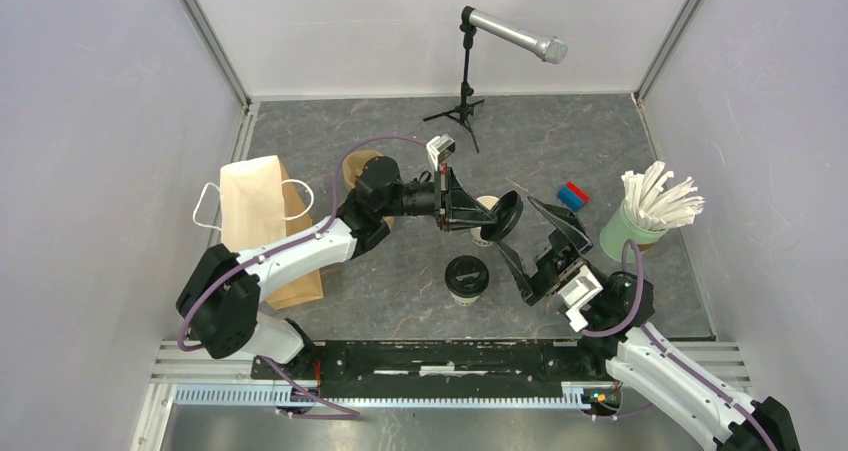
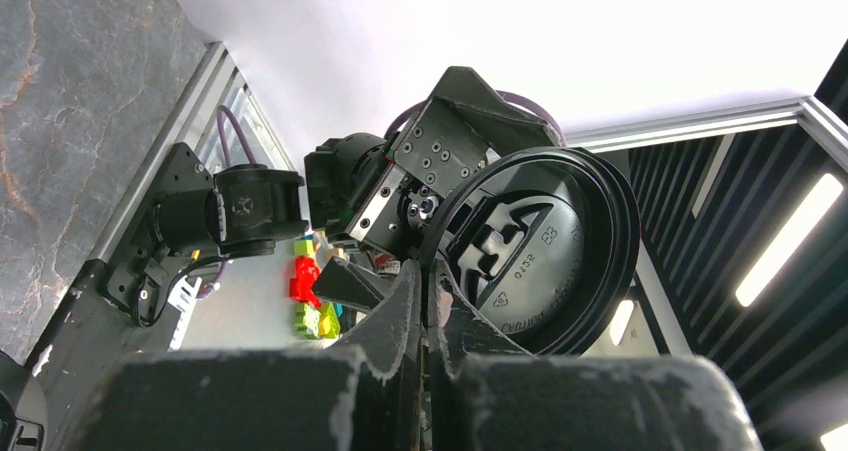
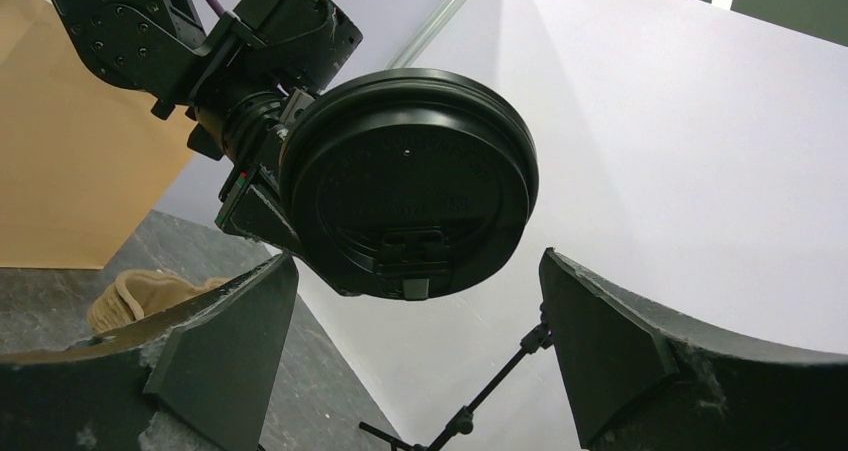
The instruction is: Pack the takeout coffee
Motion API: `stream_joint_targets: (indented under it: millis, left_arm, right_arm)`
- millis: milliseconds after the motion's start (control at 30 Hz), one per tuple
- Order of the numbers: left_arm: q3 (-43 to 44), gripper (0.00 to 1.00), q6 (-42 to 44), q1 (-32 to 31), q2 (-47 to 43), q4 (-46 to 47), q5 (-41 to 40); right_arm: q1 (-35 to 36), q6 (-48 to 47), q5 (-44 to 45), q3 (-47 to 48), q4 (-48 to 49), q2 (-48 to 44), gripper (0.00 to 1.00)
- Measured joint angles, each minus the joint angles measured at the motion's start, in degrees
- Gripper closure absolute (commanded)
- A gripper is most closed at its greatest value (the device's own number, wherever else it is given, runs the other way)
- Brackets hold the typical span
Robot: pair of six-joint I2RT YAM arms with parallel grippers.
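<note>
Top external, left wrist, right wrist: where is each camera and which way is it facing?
Top external: above and behind the bases, looking down on the table; left arm and right arm both show.
Left wrist: on the left arm, looking along the left fingers, tilted up past the black lid they pinch, toward the right arm.
Right wrist: on the right arm, looking up between the open right fingers at the left arm.
Shared: both wrist views show that lid, from opposite faces.
</note>
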Motion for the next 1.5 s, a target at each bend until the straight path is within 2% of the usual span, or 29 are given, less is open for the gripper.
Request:
stream_joint_targets:
  millis: [500,667,1067,1133,1200,1267,1333,1500]
  left_arm:
    - [-0.1,0.98,0.0,-1.2,0.0,-1.3,-1.7]
    - [-0.1,0.98,0.0,-1.2,0.0,-1.3,-1.7]
    - [-0.3,0.97,0.0,-1.4,0.0,-1.2,-2.2]
    - [-0.5,0.88,0.0,-1.4,0.0,-1.3,-2.3]
    - [-0.6,0.75,0.1,-1.4,0.0,-1.4,-2.4]
    - [-0.7,0.55,0.2,-1.4,0.0,-1.7,-2.8]
    - [-0.7,0.40,0.3,-1.4,0.0,-2.4,-3.0]
    - [-0.9,0.16,1.7,-0.5,0.0,-4.6,-4.4]
  right_arm:
    - [0.0,0.0,-0.9,0.8,0.0,0.6,0.02]
    - [0.0,0.0,-1.0,0.8,0.0,1.0,0.12]
    - [0.0,-0.3,-0.9,0.9,-0.3,1.0,0.21]
    - [0.0,-0.2,-1.0,1.0,-0.7,1.0,0.21]
    - [0.0,-0.2,-1.0,1.1,-1.0,1.0,0.21]
    - [0.0,-0.2,-1.0,1.1,-1.3,1.1,0.22]
    - [0.0,-0.1,-0.9,1.2,-1.3,1.1,0.22]
    - [0.0,1.3,1.3,1.8,-2.8,0.2,0.23]
